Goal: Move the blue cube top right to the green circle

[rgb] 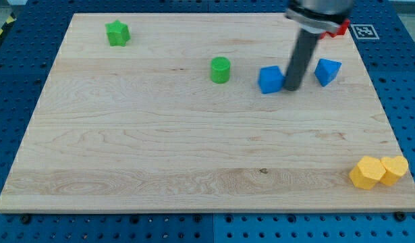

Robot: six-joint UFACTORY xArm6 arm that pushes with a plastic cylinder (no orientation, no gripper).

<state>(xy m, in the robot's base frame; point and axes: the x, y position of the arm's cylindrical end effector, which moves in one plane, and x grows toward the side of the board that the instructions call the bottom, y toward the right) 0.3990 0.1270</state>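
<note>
The blue cube (270, 79) lies on the wooden board (194, 148), right of the green circle (220, 69), a short green cylinder, with a small gap between them. My tip (291, 88) is at the cube's right side, touching or nearly touching it. The dark rod rises from there toward the view's top.
A second blue block (327, 71), angular in shape, lies just right of the rod. A green star (117, 32) is at the top left. A red block (340, 28) shows partly behind the arm at the top right. Two yellow blocks (377, 171) sit at the bottom right corner.
</note>
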